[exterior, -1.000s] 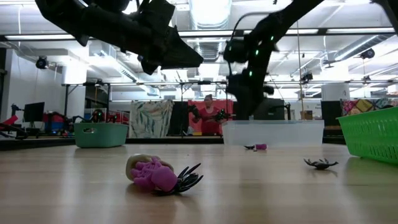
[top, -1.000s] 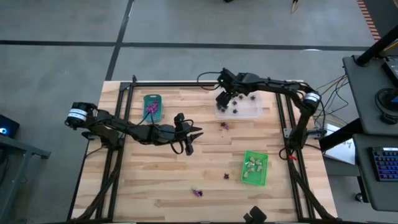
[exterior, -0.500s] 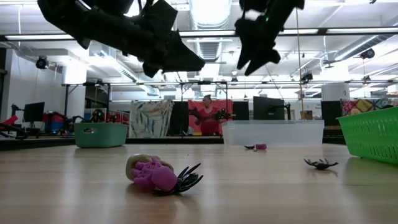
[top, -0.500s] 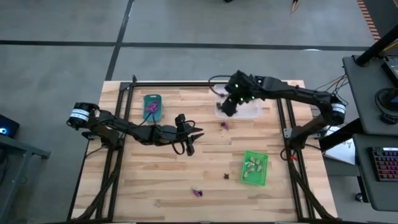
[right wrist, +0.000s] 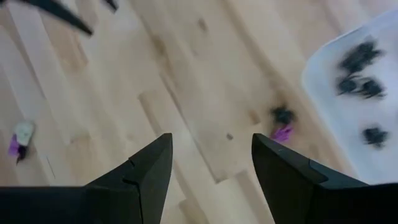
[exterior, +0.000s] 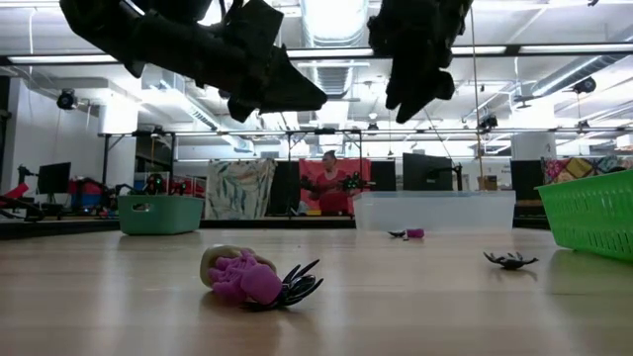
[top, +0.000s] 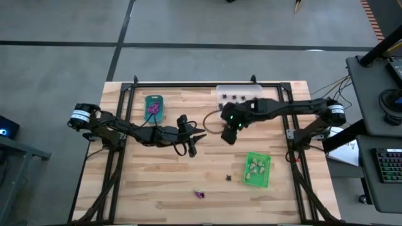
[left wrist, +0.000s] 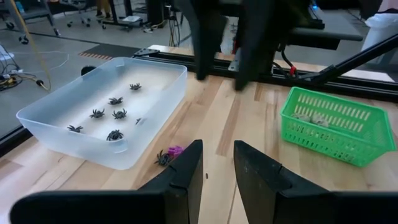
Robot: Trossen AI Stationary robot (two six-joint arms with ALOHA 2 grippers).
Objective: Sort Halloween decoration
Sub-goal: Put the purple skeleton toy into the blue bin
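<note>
The Halloween decoration lies scattered. Black spiders sit in the clear tray (top: 240, 95), purple pieces in the teal tray (top: 154, 107), and pale pieces in the green tray (top: 257, 168). A loose purple-and-black pair (left wrist: 169, 154) lies just beside the clear tray. One black spider (top: 227, 177) and a purple, cream and black cluster (top: 199, 194) lie nearer the front edge. My right gripper (top: 229, 135) hangs open over the table's middle, above the loose pair (right wrist: 283, 127), with nothing between its fingers. My left gripper (top: 196, 134) hovers beside it, slightly open and empty.
A black metal frame (top: 188, 85) runs along the table's far edge and sides. Bare wood lies between the three trays. The two grippers hang close together over the centre. In the low view a person (exterior: 329, 183) shows far off in the room behind.
My right gripper has left the clear tray, risen and swung toward the table's near edge, and now hangs over the middle beside the left gripper. It has tipped to point less steeply down and has stayed open.
</note>
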